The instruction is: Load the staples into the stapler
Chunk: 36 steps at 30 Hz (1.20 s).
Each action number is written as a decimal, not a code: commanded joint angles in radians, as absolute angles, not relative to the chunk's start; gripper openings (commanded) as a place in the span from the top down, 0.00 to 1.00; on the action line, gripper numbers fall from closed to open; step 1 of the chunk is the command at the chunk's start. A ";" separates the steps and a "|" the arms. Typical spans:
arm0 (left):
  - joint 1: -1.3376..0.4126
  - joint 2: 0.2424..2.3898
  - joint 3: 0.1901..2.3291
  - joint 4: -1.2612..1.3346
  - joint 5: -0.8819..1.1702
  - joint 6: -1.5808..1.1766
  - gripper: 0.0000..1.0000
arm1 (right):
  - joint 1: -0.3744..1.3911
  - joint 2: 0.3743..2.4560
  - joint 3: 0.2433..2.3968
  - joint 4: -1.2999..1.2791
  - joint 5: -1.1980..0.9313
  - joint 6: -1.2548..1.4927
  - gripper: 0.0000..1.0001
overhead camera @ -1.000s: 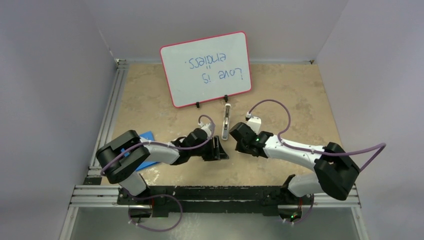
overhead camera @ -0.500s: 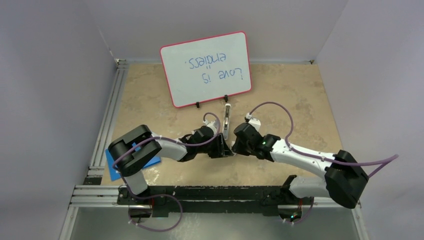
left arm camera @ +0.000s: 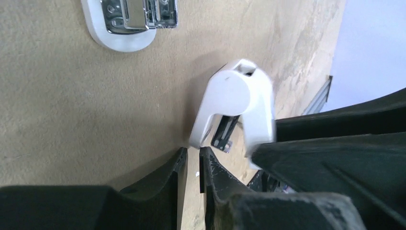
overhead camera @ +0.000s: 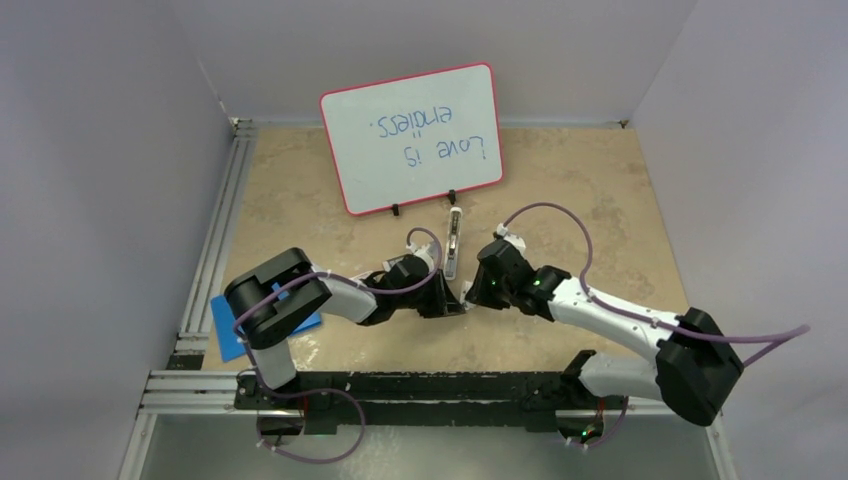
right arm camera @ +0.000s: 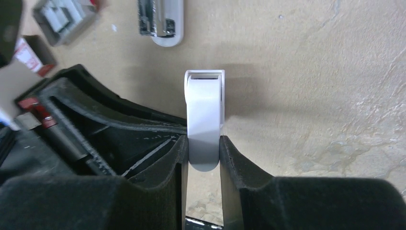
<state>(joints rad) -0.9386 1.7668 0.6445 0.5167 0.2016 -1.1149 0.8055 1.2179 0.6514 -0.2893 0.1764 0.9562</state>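
While stapler (overhead camera: pixel 454 243) lies on desk (overhead camera: pixel 600 200), R tool (right arm camera: pixel 203 141): clamped on white piece (right arm camera: pixel 205 105)
L tool (left arm camera: pixel 193 158): nearly closed, nothing gripped

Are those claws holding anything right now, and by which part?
The right end effector pinches a stubby white plastic piece by the sides of its rounded end. The left end effector is nearly closed with nothing visible between its fingers.

Table (overhead camera: pixel 600 200) is being viewed whole from high above its near edge. Both wrist cameras are being pointed steeply down, close in, from opposing sides. The stapler (left arm camera: pixel 125 36) and the white stubby piece (right arm camera: pixel 205 115) are being shared by both wrist views.
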 commanded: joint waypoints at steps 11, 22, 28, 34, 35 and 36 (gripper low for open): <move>-0.936 1.832 0.613 0.452 0.142 -1.085 0.82 | 0.677 1.210 0.712 -0.252 0.004 0.785 0.81; -0.936 1.666 0.498 0.591 0.125 -1.090 0.63 | 0.676 1.217 0.697 -0.246 -0.033 0.775 0.81; -0.936 1.665 0.492 0.610 0.110 -1.111 0.56 | 0.676 1.223 0.682 -0.200 -0.089 0.786 0.81; -0.934 1.705 0.512 0.647 0.125 -1.115 0.57 | 0.676 1.221 0.660 -0.172 -0.131 0.792 0.80; -0.934 1.710 0.512 0.658 0.129 -1.116 0.59 | 0.675 1.223 0.657 -0.171 -0.135 0.790 0.81; -0.934 1.717 0.512 0.664 0.131 -1.116 0.62 | 0.676 1.225 0.653 -0.169 -0.138 0.786 0.80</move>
